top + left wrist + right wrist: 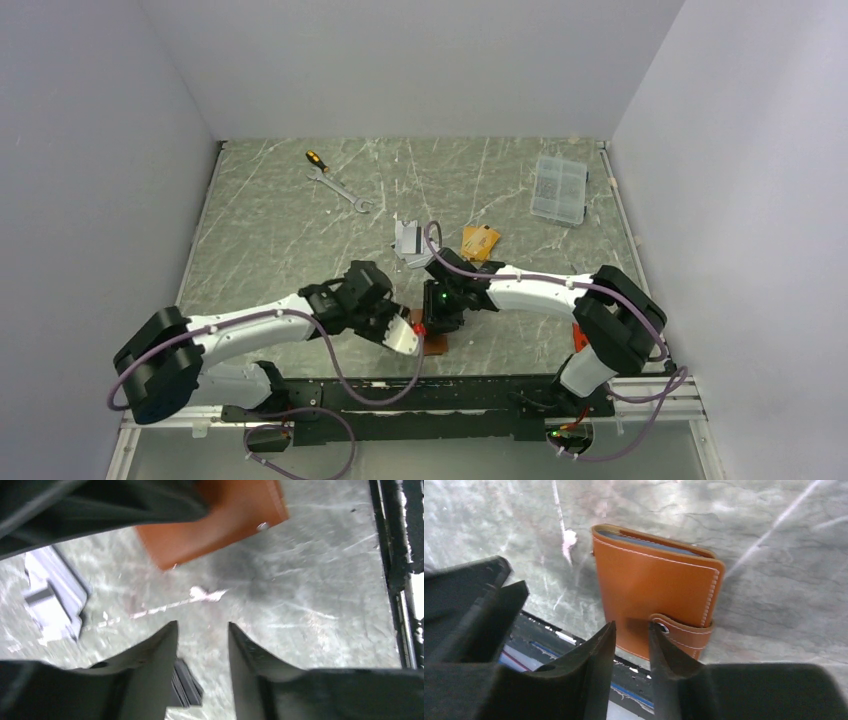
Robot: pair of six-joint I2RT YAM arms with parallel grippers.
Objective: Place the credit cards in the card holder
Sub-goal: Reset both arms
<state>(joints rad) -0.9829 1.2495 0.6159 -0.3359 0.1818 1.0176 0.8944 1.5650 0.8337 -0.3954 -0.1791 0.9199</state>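
Note:
The tan-brown card holder lies closed on the table near the front edge, its snap strap fastened; it also shows in the top view and the left wrist view. My right gripper is open and empty, its tips just above the holder's near edge beside the strap. My left gripper is open and empty over bare table, close to the holder's left. Gold-orange credit cards and silver-grey cards lie further back; a grey card shows in the left wrist view.
A dark layered flat thing lies under my left finger. A wrench and a screwdriver lie at the back left, and a clear plastic box at the back right. The table's black front rail runs right beside the holder.

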